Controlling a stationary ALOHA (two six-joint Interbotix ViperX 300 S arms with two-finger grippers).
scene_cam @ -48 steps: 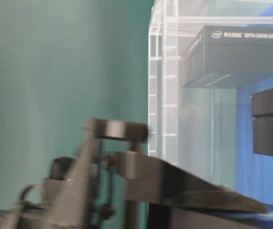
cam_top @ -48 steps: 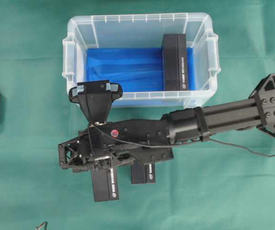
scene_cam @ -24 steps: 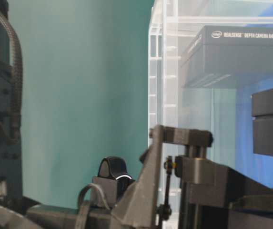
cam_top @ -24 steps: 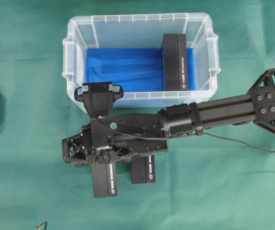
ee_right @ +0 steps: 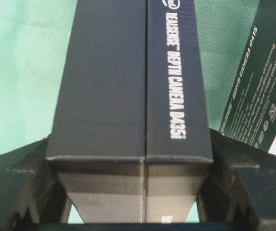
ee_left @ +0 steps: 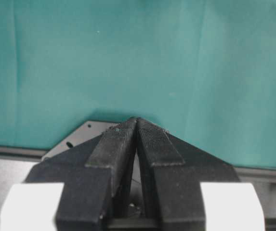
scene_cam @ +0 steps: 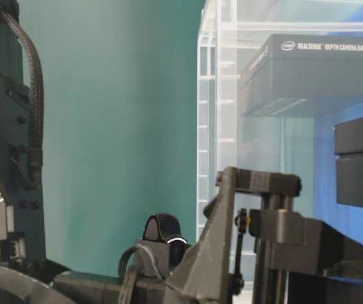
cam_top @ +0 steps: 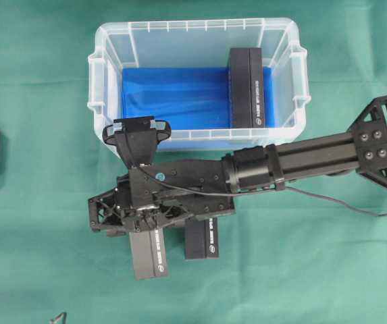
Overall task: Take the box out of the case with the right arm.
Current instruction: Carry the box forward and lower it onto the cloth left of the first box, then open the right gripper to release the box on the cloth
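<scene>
Outside case (cam_top: 193, 40), right gripper (cam_top: 146, 233) clamps long black box (ee_right: 133, 82), white "RealSense" lettering; left gripper (ee_left: 137, 126) closed.

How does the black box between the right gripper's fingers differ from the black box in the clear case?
The held box is outside the case, over the green cloth; the cased box stands on the blue lining. The held box sits between the right gripper fingers; nothing touches the cased box. Both are black with white lettering.
</scene>
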